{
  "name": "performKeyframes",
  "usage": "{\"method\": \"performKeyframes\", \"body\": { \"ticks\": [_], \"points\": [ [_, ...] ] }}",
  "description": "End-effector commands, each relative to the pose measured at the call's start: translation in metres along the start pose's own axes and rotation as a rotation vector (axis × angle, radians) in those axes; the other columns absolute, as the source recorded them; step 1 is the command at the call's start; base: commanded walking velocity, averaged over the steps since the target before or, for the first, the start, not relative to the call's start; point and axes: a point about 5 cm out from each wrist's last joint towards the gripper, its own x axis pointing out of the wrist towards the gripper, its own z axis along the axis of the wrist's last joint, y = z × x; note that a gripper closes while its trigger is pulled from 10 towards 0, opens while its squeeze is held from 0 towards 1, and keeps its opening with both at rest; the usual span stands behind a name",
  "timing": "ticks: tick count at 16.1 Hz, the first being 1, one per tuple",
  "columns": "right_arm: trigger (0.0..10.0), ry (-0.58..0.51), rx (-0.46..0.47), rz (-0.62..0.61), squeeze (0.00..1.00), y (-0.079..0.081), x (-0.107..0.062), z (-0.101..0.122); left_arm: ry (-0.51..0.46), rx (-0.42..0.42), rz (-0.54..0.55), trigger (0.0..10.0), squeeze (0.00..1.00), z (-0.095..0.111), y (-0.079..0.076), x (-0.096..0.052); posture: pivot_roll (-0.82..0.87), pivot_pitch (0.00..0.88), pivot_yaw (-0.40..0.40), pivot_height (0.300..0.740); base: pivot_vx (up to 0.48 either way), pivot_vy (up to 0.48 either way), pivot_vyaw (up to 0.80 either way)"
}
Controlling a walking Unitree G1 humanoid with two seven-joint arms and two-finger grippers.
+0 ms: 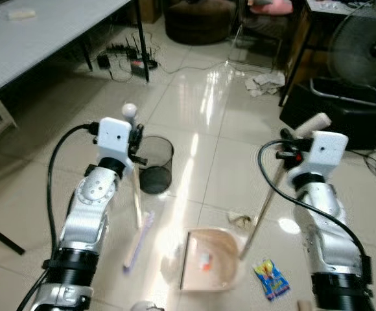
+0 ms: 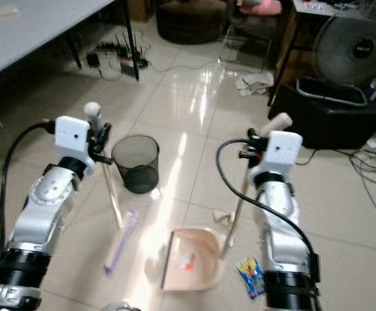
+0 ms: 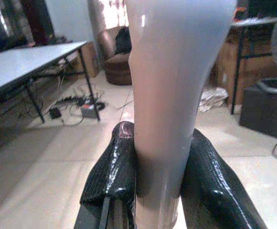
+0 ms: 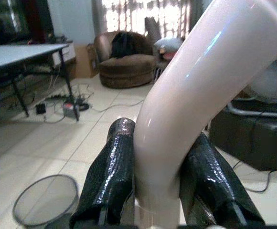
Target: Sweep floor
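My left gripper (image 1: 136, 140) is shut on the pale handle of a broom (image 3: 169, 95). The handle runs down to a lilac brush head (image 1: 138, 241) lying on the tiles. My right gripper (image 1: 289, 155) is shut on the cream handle (image 4: 191, 90) of a long-handled dustpan. Its beige pan (image 1: 209, 259) rests on the floor between my arms, with a small orange scrap inside. A crumpled paper scrap (image 1: 240, 219) lies just beyond the pan. A blue and yellow wrapper (image 1: 271, 278) lies right of it.
A black mesh bin (image 1: 155, 165) stands beside the left gripper. A grey table (image 1: 39, 32) is far left, with a power strip and cables (image 1: 126, 61) under it. A fan (image 1: 369, 45), a black box (image 1: 343, 110) and a crumpled cloth (image 1: 266, 81) are far right.
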Motion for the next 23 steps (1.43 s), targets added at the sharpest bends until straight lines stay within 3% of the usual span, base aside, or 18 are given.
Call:
{"method": "performKeyframes", "body": {
  "ticks": [1, 5, 8, 10, 16, 20, 23],
  "points": [
    [10.0, -0.049, 0.023, 0.010, 0.00, 0.001, 0.003, 0.012, -0.058, 0.021, -0.003, 10.0, 0.00, 0.014, -0.002, 0.005, 0.04, 0.083, 0.002, 0.740, 0.322, 0.000, 0.00],
    [10.0, -0.025, 0.004, 0.036, 0.00, 0.002, -0.002, 0.007, -0.038, 0.021, -0.002, 10.0, 0.00, 0.009, -0.002, -0.002, 0.04, 0.091, 0.005, 0.740, 0.322, 0.000, 0.00],
    [10.0, -0.029, -0.005, 0.042, 0.00, 0.003, -0.001, 0.009, -0.041, 0.023, -0.010, 10.0, 0.00, 0.010, -0.003, -0.001, 0.04, 0.085, 0.014, 0.740, 0.322, 0.000, 0.52],
    [10.0, -0.019, 0.035, 0.012, 0.00, -0.001, -0.003, 0.006, -0.042, 0.028, -0.016, 10.0, 0.00, 0.009, -0.003, -0.001, 0.04, 0.073, 0.016, 0.740, 0.322, 0.000, 0.00],
    [10.0, -0.021, 0.023, 0.022, 0.00, 0.001, -0.006, 0.005, -0.045, 0.033, -0.034, 10.0, 0.00, 0.011, -0.004, 0.002, 0.03, 0.066, 0.024, 0.740, 0.321, 0.000, 0.00],
    [10.0, -0.018, 0.043, 0.010, 0.00, -0.003, -0.004, 0.006, -0.052, 0.031, -0.045, 10.0, 0.00, 0.012, -0.007, 0.006, 0.02, 0.062, 0.034, 0.740, 0.324, 0.000, -0.72],
    [10.0, -0.008, 0.034, -0.010, 0.00, -0.007, -0.005, 0.003, -0.055, 0.036, -0.047, 10.0, 0.00, 0.013, -0.005, 0.009, 0.02, 0.056, 0.031, 0.740, 0.321, 0.000, 0.00]
  ]
}}
